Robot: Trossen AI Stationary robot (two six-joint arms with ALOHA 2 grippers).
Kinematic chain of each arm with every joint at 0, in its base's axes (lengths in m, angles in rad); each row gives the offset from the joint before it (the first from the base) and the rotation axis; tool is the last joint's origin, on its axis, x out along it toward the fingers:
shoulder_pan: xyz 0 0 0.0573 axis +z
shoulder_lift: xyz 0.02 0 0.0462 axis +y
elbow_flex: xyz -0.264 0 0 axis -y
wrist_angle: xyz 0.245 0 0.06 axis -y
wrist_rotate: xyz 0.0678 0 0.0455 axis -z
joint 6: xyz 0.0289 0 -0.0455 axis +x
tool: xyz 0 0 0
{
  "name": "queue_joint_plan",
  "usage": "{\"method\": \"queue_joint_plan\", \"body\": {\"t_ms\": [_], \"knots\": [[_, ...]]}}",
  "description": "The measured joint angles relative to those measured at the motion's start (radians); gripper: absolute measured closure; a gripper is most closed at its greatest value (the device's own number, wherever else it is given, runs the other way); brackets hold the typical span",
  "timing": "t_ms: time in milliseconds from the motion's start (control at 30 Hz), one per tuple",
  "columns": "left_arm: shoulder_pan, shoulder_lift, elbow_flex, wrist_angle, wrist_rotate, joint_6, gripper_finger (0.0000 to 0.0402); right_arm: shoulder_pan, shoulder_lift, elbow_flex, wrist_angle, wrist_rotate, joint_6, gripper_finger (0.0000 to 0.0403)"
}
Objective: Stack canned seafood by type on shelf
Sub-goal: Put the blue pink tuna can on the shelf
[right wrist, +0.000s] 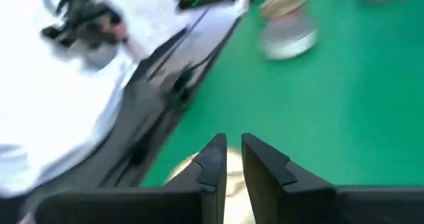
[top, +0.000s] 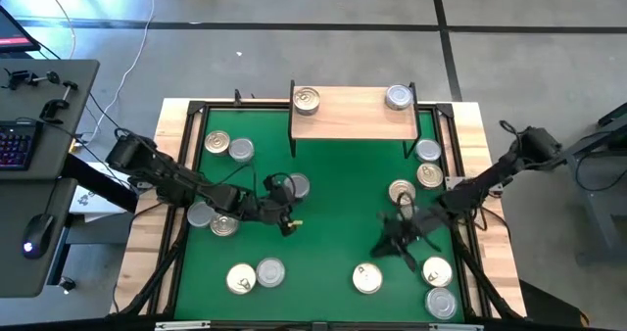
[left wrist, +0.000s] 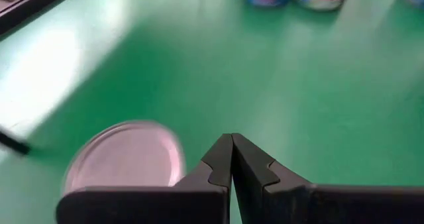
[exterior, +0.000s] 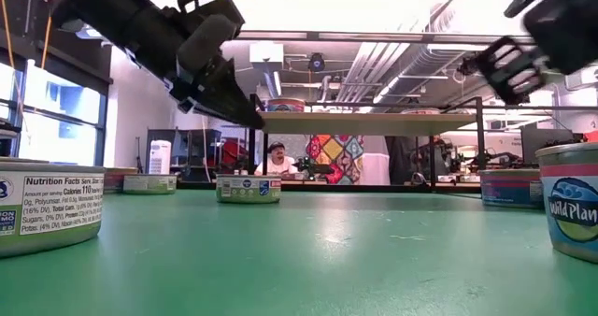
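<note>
High view: shelf at the mat's far edge carries two tins only, gold-lid tin at one end, silver-lid tin at the other, likely seeding one stack per type. Other cans sit scattered on green mat. Left gripper hangs mid-mat, fingers pressed together, holding nothing. Right gripper hovers near a gold can, fingers slightly apart, empty

Overhead camera looks straight down on the green mat; low camera sights level across it; wrist cameras hover close above it.
</note>
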Motion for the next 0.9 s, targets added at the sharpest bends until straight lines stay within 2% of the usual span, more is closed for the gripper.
{"method": "queue_joint_plan", "body": {"t_ms": [200, 400, 533, 667, 767, 900], "knots": [[-0.031, 0.047, 0.000, 0.102, 0.003, 0.007, 0.0401, 0.099, 0.165, 0.158, -0.221, -0.022, 0.078, 0.0388], [-0.050, 0.074, -0.001, 0.148, 0.004, 0.007, 0.0401, 0.103, 0.326, 0.316, -0.420, -0.015, 0.047, 0.0398], [-0.050, 0.080, -0.001, 0.157, 0.004, 0.015, 0.0401, 0.060, 0.401, 0.405, -0.541, 0.098, -0.083, 0.0401], [-0.048, 0.080, -0.001, 0.184, 0.004, 0.040, 0.0401, -0.004, 0.432, 0.467, -0.552, 0.317, -0.295, 0.0401], [-0.049, 0.080, 0.000, 0.208, 0.005, 0.057, 0.0401, -0.036, 0.426, 0.521, -0.586, 0.433, -0.393, 0.0402], [-0.049, 0.080, 0.000, 0.221, 0.008, 0.051, 0.0401, -0.048, 0.385, 0.572, -0.640, 0.460, -0.441, 0.0402]]}}
